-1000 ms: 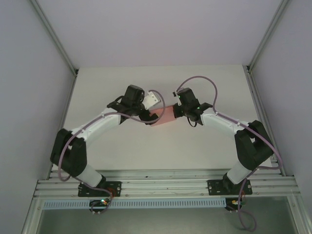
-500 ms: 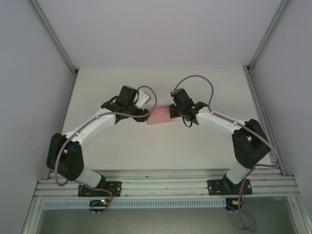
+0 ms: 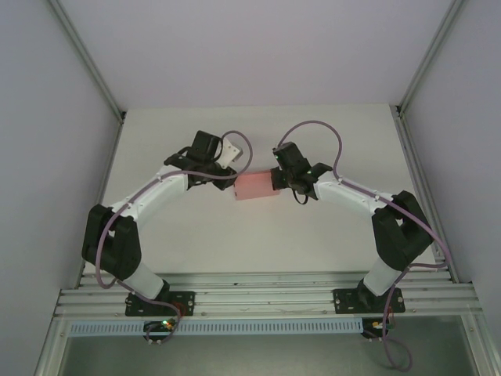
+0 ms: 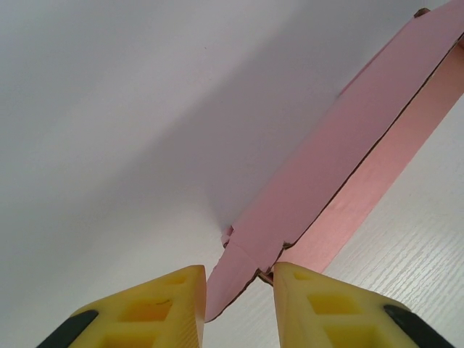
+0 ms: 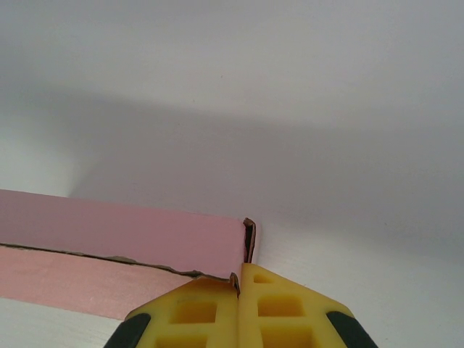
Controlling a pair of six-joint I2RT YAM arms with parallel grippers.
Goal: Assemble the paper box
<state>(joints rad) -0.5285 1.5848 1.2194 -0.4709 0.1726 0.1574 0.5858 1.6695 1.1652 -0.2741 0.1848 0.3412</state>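
2 ends of the pale pink thin-card paper box (image 3: 257, 188) above the desk (image 3: 196, 235) were covered: right fingers (image 5: 210, 308) clamped its corner, left fingers (image 4: 170, 301) stood apart astride a flap (image 4: 235, 264); we judged a square squeeze best.

A pretty plain white table (image 3: 258, 243) is walled in by pale grey panels (image 3: 258, 47) and aluminium posts (image 3: 86, 59); ribbed rails (image 3: 266, 291) and a slotted strip (image 3: 266, 327) are laid along the near edge.
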